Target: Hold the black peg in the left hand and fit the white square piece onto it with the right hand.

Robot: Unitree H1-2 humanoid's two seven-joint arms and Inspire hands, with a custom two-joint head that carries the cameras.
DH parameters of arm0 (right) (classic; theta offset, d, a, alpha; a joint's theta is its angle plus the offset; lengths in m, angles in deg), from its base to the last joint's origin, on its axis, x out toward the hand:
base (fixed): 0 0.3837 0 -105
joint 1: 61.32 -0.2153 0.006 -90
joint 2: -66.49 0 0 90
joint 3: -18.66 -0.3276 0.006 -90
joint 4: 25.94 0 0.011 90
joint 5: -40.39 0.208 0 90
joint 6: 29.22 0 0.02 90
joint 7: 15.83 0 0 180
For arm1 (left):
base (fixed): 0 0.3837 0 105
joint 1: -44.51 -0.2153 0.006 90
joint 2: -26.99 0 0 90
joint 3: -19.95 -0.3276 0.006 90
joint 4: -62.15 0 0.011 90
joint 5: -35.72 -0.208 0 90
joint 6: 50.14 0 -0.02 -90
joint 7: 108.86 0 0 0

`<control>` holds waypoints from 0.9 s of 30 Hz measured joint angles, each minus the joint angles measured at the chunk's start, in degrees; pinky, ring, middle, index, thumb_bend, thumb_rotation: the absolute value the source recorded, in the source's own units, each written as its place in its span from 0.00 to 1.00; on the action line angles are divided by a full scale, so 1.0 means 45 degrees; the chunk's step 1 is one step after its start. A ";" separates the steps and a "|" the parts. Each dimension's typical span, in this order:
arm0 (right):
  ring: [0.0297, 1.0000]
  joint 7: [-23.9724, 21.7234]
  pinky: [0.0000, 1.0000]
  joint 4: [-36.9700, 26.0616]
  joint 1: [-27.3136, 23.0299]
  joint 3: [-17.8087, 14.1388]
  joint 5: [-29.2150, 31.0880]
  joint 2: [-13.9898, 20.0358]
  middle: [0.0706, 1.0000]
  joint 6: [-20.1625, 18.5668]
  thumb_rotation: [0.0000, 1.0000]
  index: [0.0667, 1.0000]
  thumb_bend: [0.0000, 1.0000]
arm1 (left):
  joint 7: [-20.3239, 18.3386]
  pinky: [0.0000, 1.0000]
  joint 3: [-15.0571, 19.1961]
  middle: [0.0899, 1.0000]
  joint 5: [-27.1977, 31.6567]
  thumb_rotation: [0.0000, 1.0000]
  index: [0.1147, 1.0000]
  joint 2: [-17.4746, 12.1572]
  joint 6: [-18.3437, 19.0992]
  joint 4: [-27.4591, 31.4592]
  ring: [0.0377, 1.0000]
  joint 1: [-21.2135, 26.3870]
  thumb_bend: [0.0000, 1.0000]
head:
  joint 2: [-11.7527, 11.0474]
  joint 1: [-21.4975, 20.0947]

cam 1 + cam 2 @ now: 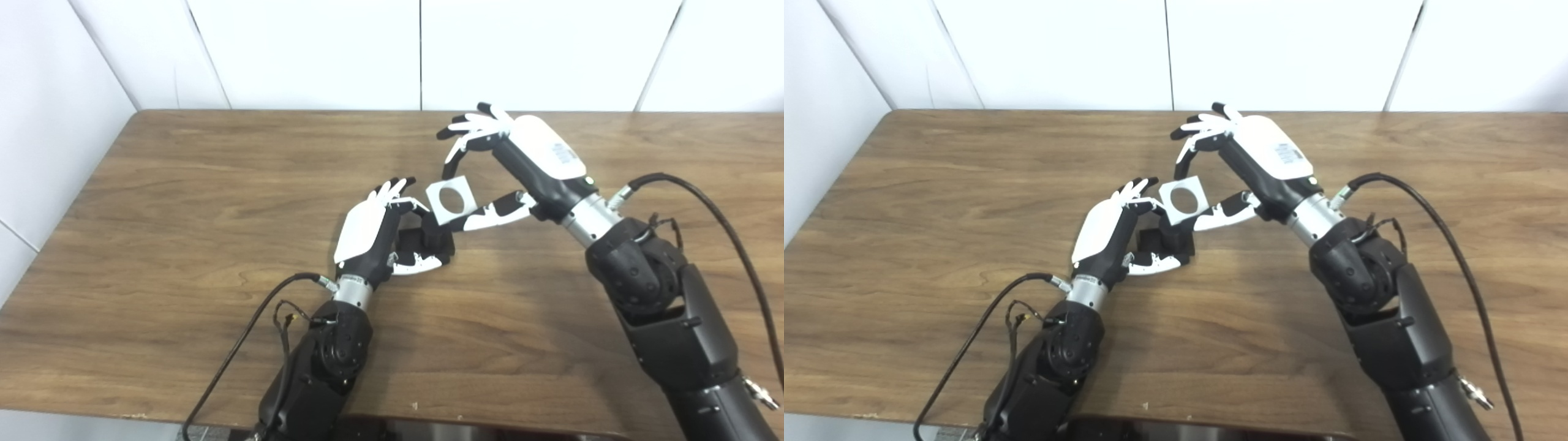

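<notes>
Near the middle of the wooden table, the left hand is curled around the black peg, fingers over the top and thumb underneath, with the peg's base low near the table at about 3 o'clock of the palm. The white square piece, with its round hole facing the cameras, is held in the right hand above the peg, not yet on it, at roughly 1 o'clock from the left hand. The right hand is spread wide: its thumb reaches in toward the lower right corner of the piece, and its index finger reaches down to the top edge, so the piece is gripped between the two, while its remaining fingers fan out well above, at about 12 o'clock of the piece. The risk, as I judge it, is that the piece is held up only by the right hand's index finger and thumb; if the right hand draws away or pushes off axis, the piece could cock, jam or drop onto the table. The left hand's fingertips also crowd the piece's left edge and could block it sliding down. The right eye view shows a clearer gap between the peg base and the left palm; the left eye view shows the thumb contact better.
</notes>
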 measured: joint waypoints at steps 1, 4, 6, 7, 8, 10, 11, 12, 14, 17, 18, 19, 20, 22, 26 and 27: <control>0.89 0.0000 1.00 0.0035 0.0000 0.0036 -0.0041 -0.0032 0.79 -0.0004 0.14 0.44 0.51 | 0.0004 1.00 -0.0002 0.94 -0.0013 0.09 0.42 0.0000 0.0000 0.0000 0.99 0.0001 0.51 | 0.0000 0.0000; 0.87 0.0007 0.98 0.0354 -0.0005 0.0169 -0.0201 -0.0082 0.79 0.0017 0.14 0.45 0.51 | 0.0006 1.00 -0.0002 0.94 -0.0019 0.09 0.42 0.0002 0.0006 0.0000 0.99 0.0000 0.51 | 0.0020 0.0020; 0.87 0.0020 0.97 0.0656 -0.0001 0.0269 -0.0317 -0.0095 0.78 0.0055 0.14 0.45 0.51 | 0.0006 1.00 -0.0001 0.94 -0.0019 0.09 0.42 0.0007 0.0014 0.0000 0.99 0.0000 0.51 | 0.0059 0.0059; 0.87 0.0024 0.97 0.0759 -0.0001 0.0283 -0.0339 -0.0105 0.78 0.0062 0.14 0.45 0.51 | 0.0006 1.00 -0.0001 0.94 -0.0021 0.09 0.42 0.0008 0.0020 0.0001 0.99 0.0000 0.51 | 0.0078 0.0097; 0.86 0.0047 0.97 0.0850 -0.0002 0.0283 -0.0351 -0.0119 0.78 0.0077 0.14 0.45 0.51 | 0.0005 1.00 -0.0001 0.94 -0.0023 0.09 0.42 0.0010 0.0027 0.0001 0.99 -0.0002 0.51 | 0.0078 0.0098; 0.87 0.0069 0.97 0.0944 -0.0001 0.0293 -0.0355 -0.0121 0.78 0.0089 0.14 0.44 0.51 | 0.0005 1.00 0.0000 0.94 -0.0026 0.09 0.42 0.0014 0.0038 0.0001 0.99 -0.0003 0.52 | 0.0098 0.0098; 0.87 0.0100 0.97 0.0995 -0.0002 0.0295 -0.0355 -0.0122 0.78 0.0107 0.14 0.45 0.51 | 0.0004 1.00 0.0000 0.94 -0.0027 0.09 0.42 0.0015 0.0042 0.0002 0.99 -0.0004 0.52 | 0.0117 0.0117; 0.87 0.0127 0.97 0.1071 -0.0004 0.0300 -0.0354 -0.0125 0.78 0.0129 0.14 0.45 0.51 | 0.0004 1.00 0.0001 0.94 -0.0027 0.09 0.42 0.0015 0.0043 0.0002 0.99 -0.0005 0.51 | 0.0117 0.0117; 0.87 0.0137 0.97 0.1227 -0.0004 0.0322 -0.0355 -0.0123 0.78 0.0141 0.14 0.45 0.51 | 0.0003 1.00 0.0002 0.94 -0.0026 0.09 0.42 0.0015 0.0044 0.0003 0.99 -0.0008 0.51 | 0.0137 0.0117; 0.87 0.0150 0.97 0.1384 -0.0003 0.0353 -0.0356 -0.0115 0.78 0.0156 0.14 0.45 0.52 | -0.0001 1.00 0.0008 0.94 -0.0024 0.09 0.42 0.0017 0.0044 0.0004 0.99 -0.0011 0.51 | 0.0156 0.0137; 0.87 0.0168 0.96 0.1400 -0.0003 0.0353 -0.0355 -0.0115 0.78 0.0170 0.14 0.45 0.52 | -0.0002 1.00 0.0010 0.94 -0.0024 0.09 0.42 0.0019 0.0045 0.0004 0.99 -0.0012 0.51 | 0.0137 0.0137; 0.87 0.0186 0.95 0.1416 -0.0004 0.0354 -0.0355 -0.0115 0.78 0.0185 0.14 0.45 0.52 | -0.0002 1.00 0.0010 0.94 -0.0024 0.09 0.42 0.0021 0.0047 0.0004 0.99 -0.0012 0.51 | 0.0156 0.0156; 0.86 0.0235 0.95 0.1477 -0.0005 0.0358 -0.0354 -0.0116 0.78 0.0233 0.14 0.45 0.52 | -0.0002 1.00 0.0011 0.94 -0.0025 0.09 0.42 0.0023 0.0052 0.0004 0.99 -0.0013 0.51 | 0.0156 0.0156; 0.86 0.0269 0.96 0.1656 -0.0009 0.0369 -0.0354 -0.0115 0.78 0.0354 0.14 0.45 0.52 | -0.0002 1.00 0.0011 0.94 -0.0025 0.09 0.42 0.0027 0.0056 0.0004 0.99 -0.0016 0.51 | 0.0156 0.0176; 0.87 0.0275 0.97 0.1790 -0.0015 0.0400 -0.0366 -0.0110 0.79 0.0384 0.14 0.45 0.52 | 0.0000 1.00 0.0013 0.94 -0.0026 0.09 0.42 0.0034 0.0052 0.0007 0.99 -0.0023 0.51 | 0.0156 0.0195; 0.87 0.0283 0.97 0.1816 -0.0018 0.0401 -0.0364 -0.0114 0.79 0.0388 0.14 0.45 0.52 | -0.0001 1.00 0.0013 0.94 -0.0027 0.09 0.42 0.0038 0.0060 0.0009 0.99 -0.0025 0.51 | 0.0156 0.0195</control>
